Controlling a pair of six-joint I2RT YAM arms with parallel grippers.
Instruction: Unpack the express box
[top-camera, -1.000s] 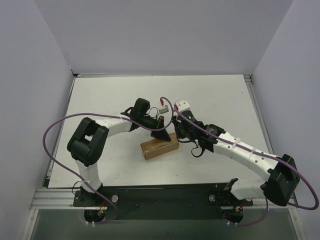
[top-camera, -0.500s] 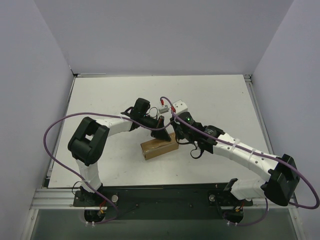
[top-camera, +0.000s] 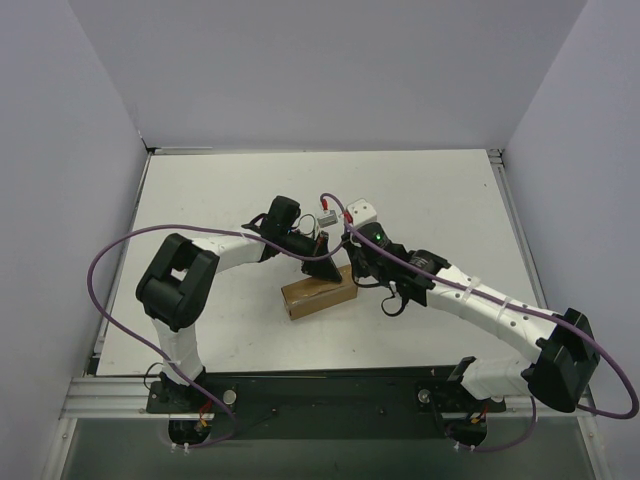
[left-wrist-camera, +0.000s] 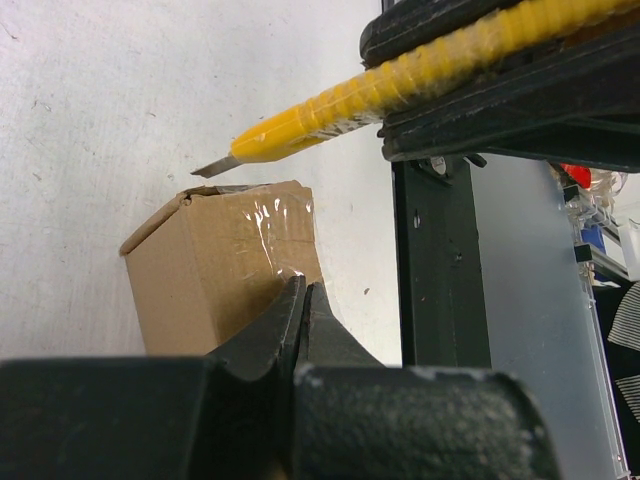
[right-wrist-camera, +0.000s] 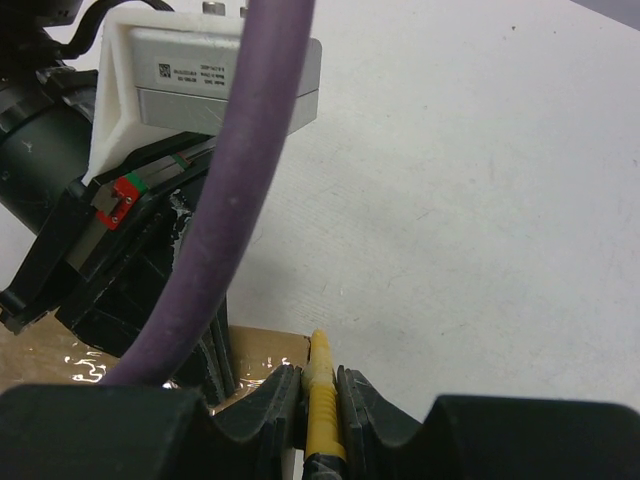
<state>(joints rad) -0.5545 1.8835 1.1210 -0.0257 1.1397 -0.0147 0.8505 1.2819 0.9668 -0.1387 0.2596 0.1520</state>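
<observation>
The express box (top-camera: 320, 293) lies flat, long axis left-right, right end farther.

The bench (top-camera: 200, 200) is a flat, matt white board that fills the middle of the top view, from the left wall to the right wall. In the left wrist view the bench (left-wrist-camera: 100, 110) shows small dark specks and fine scratches. Along its near edge, at the bottom of the top view, runs a black metal plate (top-camera: 330, 388).

One thing lies directly on the white surface: a small oblong box of plain brown cardboard (top-camera: 318, 295), a little below the centre of the top view. It lies flat, with its right end turned slightly toward the top of the frame. Clear shiny tape crosses its upper face.
</observation>
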